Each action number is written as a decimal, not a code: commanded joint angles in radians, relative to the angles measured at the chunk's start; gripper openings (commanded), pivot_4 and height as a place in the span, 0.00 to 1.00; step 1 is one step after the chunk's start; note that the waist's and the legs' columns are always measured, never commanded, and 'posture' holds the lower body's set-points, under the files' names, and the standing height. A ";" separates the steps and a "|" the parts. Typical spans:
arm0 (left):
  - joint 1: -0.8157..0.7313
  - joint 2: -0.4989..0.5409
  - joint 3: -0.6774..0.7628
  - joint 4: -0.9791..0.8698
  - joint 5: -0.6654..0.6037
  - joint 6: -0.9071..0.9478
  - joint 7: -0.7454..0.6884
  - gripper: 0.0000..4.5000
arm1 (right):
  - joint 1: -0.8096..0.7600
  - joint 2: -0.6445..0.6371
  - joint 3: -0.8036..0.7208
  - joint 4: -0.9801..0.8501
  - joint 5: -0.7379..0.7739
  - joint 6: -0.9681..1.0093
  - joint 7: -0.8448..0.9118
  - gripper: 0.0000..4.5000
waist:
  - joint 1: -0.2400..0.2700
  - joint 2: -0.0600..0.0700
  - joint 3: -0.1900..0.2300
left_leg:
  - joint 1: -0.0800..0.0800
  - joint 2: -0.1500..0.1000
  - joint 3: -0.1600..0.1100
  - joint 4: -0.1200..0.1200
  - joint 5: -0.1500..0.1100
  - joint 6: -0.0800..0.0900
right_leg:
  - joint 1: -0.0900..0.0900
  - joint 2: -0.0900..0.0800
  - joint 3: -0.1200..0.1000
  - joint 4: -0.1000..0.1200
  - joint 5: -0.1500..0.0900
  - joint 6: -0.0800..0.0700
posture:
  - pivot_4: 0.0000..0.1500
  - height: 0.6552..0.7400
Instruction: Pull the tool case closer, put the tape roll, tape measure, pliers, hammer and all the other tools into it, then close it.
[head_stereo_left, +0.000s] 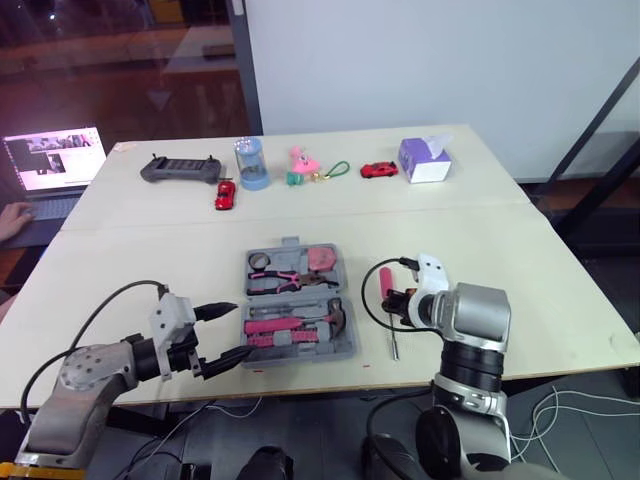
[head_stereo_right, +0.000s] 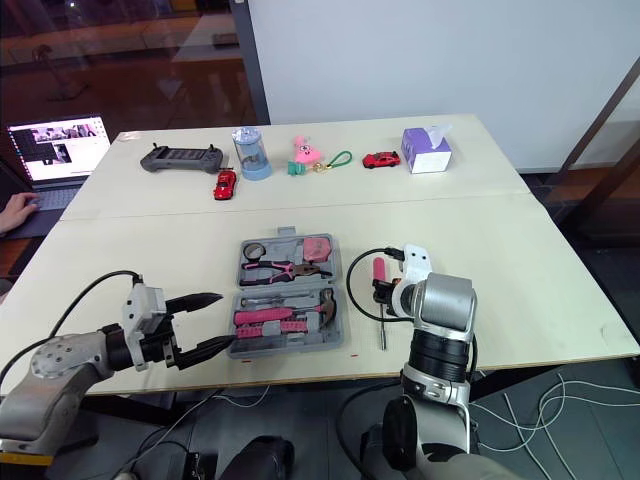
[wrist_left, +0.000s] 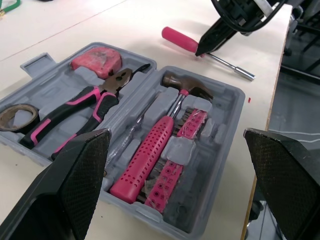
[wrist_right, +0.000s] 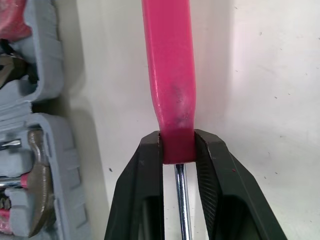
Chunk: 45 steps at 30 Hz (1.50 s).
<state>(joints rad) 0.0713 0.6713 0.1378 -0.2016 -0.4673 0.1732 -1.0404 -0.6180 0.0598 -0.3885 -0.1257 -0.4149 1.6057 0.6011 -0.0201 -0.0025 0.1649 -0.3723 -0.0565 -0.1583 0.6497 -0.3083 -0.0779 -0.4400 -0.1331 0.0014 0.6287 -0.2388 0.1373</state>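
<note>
Right end effector (wrist_right: 177, 143) pinches pink-handled steel screwdriver (wrist_right: 167, 65), clearest in wrist view; left end effector (head_stereo_left: 240, 330) spread beside grey plastic tool case (head_stereo_left: 352, 341).

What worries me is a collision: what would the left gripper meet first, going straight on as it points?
Probably the tool case: the open left gripper points at the side wall of the half holding the hammer, fingertips close to it, though depth is unclear.
</note>
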 joint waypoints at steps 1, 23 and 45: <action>0.000 0.016 0.030 -0.030 -0.015 0.003 0.002 1.00 | 0.045 0.001 -0.001 -0.032 0.048 0.009 -0.045 0.50 | -0.001 0.000 -0.001 | 0.000 0.000 0.000 0.000 0.000 0.000 | 0.000 0.000 0.000 0.000 0.000 0.000 | 1.00 1.00; -0.100 0.059 0.032 0.034 -0.016 0.041 -0.048 1.00 | 0.576 -0.025 0.410 -0.178 0.267 -0.991 -0.367 0.74 | -0.024 0.000 -0.001 | 0.003 0.001 0.002 -0.001 0.000 0.000 | 0.002 0.001 0.001 0.000 0.000 0.000 | 1.00 1.00; -0.070 0.069 0.056 0.022 -0.020 0.039 -0.040 1.00 | 0.528 -0.079 0.444 -0.004 0.334 -1.130 -0.434 0.08 | -0.024 0.000 -0.001 | 0.003 0.001 0.002 -0.001 0.000 0.000 | 0.002 0.001 0.001 0.001 0.000 0.000 | 1.00 1.00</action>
<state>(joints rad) -0.0004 0.7345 0.1710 -0.1581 -0.4713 0.2168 -1.0816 -0.0799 -0.0115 0.0389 -0.1147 -0.0821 0.5007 0.1636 -0.0442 -0.0026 0.1639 -0.3691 -0.0556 -0.1565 0.6492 -0.3083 -0.0775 -0.4383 -0.1322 0.0024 0.6296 -0.2389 0.1372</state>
